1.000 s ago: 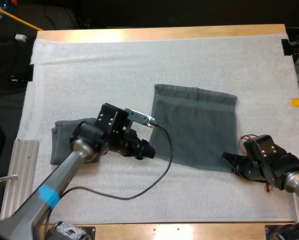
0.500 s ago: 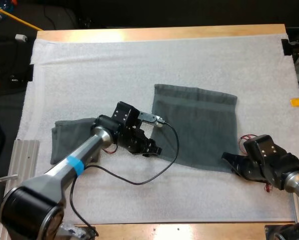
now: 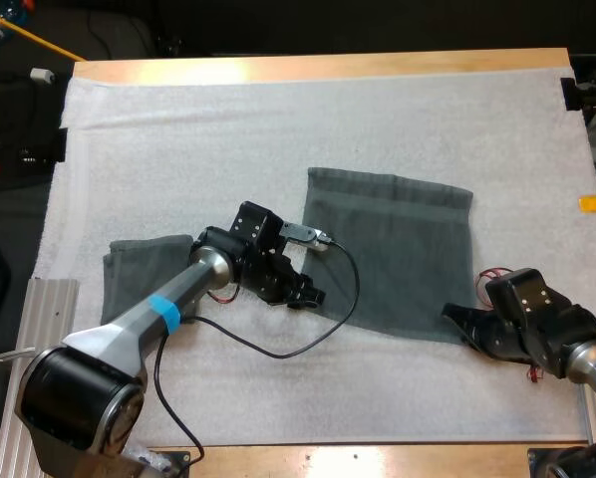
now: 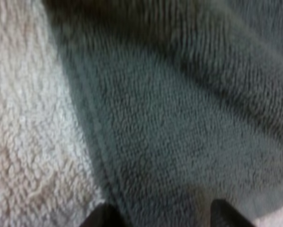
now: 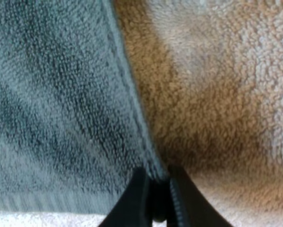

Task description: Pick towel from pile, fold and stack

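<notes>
High view: the spread towel [image 3: 393, 254] lies flat mid-mat [image 3: 278, 119]. The left gripper [image 3: 308, 296] is at its near left corner, the right gripper [image 3: 455, 319] at its near right corner. The other towel [image 3: 139, 274] lies beside the left arm. Open mat stretches along the far side.

Left wrist view: the fingers [image 4: 101, 216] stand apart over the spread towel's side hem.

Right wrist view: the fingers [image 5: 132, 198] pinch the corner hem.
</notes>
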Action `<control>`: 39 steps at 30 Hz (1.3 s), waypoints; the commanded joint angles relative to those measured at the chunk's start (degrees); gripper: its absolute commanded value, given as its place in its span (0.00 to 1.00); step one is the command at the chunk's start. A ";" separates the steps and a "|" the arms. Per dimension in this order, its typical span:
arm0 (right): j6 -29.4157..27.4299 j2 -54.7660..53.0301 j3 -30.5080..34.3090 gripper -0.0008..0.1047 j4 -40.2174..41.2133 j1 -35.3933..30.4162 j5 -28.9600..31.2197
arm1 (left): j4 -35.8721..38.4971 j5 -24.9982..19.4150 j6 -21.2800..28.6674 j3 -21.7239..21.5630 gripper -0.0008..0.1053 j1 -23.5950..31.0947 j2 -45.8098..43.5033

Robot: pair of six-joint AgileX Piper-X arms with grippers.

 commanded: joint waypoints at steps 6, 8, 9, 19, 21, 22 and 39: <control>-0.50 -0.36 -0.02 0.01 0.21 0.13 0.13 | 1.56 0.31 -0.20 0.46 0.42 -0.24 1.75; -0.50 -0.36 -0.02 0.01 0.07 0.13 0.13 | 1.95 0.31 -0.20 0.46 0.35 -0.27 1.75; -0.50 -0.36 -0.02 0.01 0.07 0.13 0.13 | 2.24 0.31 -0.20 0.46 0.31 -0.30 1.75; -0.50 -0.36 -0.02 0.01 0.07 0.13 0.13 | 4.86 0.31 -0.11 0.46 0.01 -0.59 1.75; -0.50 -0.36 -0.02 0.01 0.07 0.13 0.13 | 5.50 0.31 0.53 0.46 0.01 -0.92 1.29; -0.56 -0.36 -0.02 0.01 0.07 0.13 -0.09 | 5.75 0.31 0.80 0.46 0.01 -1.08 0.83; -3.55 -17.02 -4.82 0.01 12.57 7.19 -7.98 | 27.55 -1.02 10.98 0.46 0.01 -9.54 -20.50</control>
